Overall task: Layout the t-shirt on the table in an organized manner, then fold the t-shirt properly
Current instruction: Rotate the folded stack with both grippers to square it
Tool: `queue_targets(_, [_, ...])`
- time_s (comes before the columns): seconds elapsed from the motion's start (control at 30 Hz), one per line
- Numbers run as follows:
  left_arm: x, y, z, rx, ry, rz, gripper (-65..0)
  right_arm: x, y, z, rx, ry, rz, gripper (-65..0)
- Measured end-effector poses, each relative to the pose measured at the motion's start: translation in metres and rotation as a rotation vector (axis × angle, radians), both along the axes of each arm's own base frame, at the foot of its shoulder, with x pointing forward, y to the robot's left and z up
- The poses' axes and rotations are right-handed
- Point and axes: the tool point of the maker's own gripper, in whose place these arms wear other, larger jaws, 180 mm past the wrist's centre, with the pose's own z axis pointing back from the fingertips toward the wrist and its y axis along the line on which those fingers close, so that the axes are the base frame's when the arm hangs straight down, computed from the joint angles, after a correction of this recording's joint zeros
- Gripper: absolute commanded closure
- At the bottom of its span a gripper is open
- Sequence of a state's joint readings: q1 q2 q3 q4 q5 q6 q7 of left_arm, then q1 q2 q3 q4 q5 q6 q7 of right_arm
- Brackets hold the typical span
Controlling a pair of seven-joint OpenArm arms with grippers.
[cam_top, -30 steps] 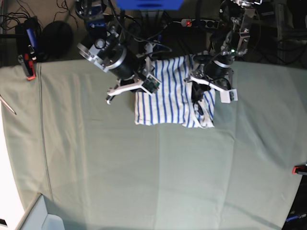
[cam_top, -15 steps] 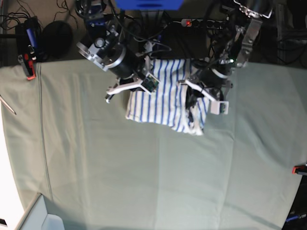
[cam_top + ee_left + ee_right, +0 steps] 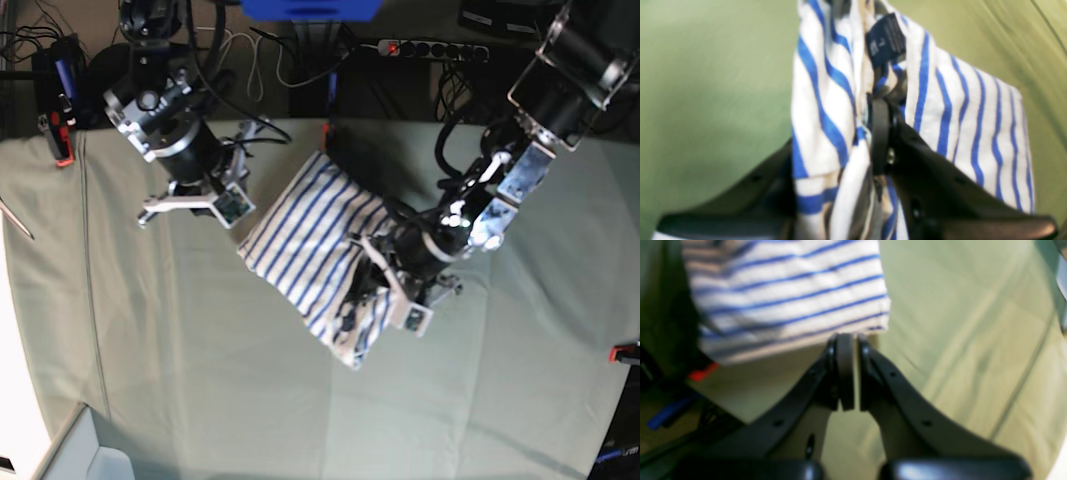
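T-shirt (image 3: 305, 240) folded compactly, lying diagonally mid-worktop (image 3: 200, 380) | my left end effector (image 3: 873, 133) clamped on its collar folds beside the dark neck label (image 3: 887, 38) | my right end effector (image 3: 848, 340) closed, empty, at its hem edge

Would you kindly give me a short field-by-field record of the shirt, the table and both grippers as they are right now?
t-shirt: folded into a compact rectangle, lying at an angle on the table
table: grey-green cloth, faint creases
left gripper: shut on the t-shirt near the dark neck label
right gripper: shut, holding nothing, just off the shirt's hem
fold: already done
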State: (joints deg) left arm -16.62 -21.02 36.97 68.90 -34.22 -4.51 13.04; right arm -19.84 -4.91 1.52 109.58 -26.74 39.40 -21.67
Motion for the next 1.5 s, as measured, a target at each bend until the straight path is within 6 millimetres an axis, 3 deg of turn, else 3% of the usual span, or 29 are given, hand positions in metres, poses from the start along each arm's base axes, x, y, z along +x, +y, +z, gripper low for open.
queue_targets(0.23, [0.008, -0.057, -0.012, 0.036, 0.043, -0.297, 0.0, 0.000, -0.030, -0.001, -0.025, 0.004, -0.082, 0.0])
queue_targets(0.37, [0.020, -0.063, -0.019, 0.114, 0.034, -0.347, 0.0, -0.005, -0.047, -0.006, -0.049, 0.022, -0.123, 0.0])
queue_targets(0.5, [0.029, -0.082, -0.021, 0.239, -0.023, -0.437, 0.0, -0.007, -0.046, -0.007, -0.044, 0.025, -0.126, 0.0])
queue_targets(0.67, [0.014, -0.124, -0.026, 0.306, -0.029, -0.630, 0.0, -0.014, -0.047, -0.011, -0.046, 0.045, -0.128, 0.0])
queue_targets(0.87, [0.017, -0.130, -0.029, 0.359, -0.033, -0.657, -0.2, -0.014, -0.048, -0.011, -0.046, 0.042, -0.126, 0.0])
queue_targets(0.97, [0.017, -0.130, -0.029, 0.360, -0.035, -0.658, -8.6, -0.014, -0.048, -0.011, -0.047, 0.044, -0.126, 0.0])
queue_targets(1.07, [0.018, -0.131, -0.028, 0.361, -0.038, -0.659, -28.4, -0.014, -0.047, -0.011, -0.047, 0.043, -0.125, 0.0])
queue_targets(1.17, [0.021, -0.130, -0.026, 0.364, -0.044, -0.655, -43.3, -0.014, -0.047, -0.011, -0.047, 0.043, -0.125, 0.0])
queue_targets(1.3, [0.034, -0.133, -0.007, 0.372, -0.087, -0.655, -44.7, -0.014, -0.047, -0.011, -0.045, 0.042, -0.124, 0.0])
queue_targets(1.4, [0.050, -0.144, 0.033, 0.284, -0.176, -0.616, -44.5, -0.014, -0.046, -0.011, -0.043, 0.043, -0.125, 0.0])
queue_targets(1.5, [0.063, -0.145, 0.060, 0.240, -0.234, -0.577, -44.5, -0.014, -0.046, -0.011, -0.044, 0.043, -0.125, 0.0])
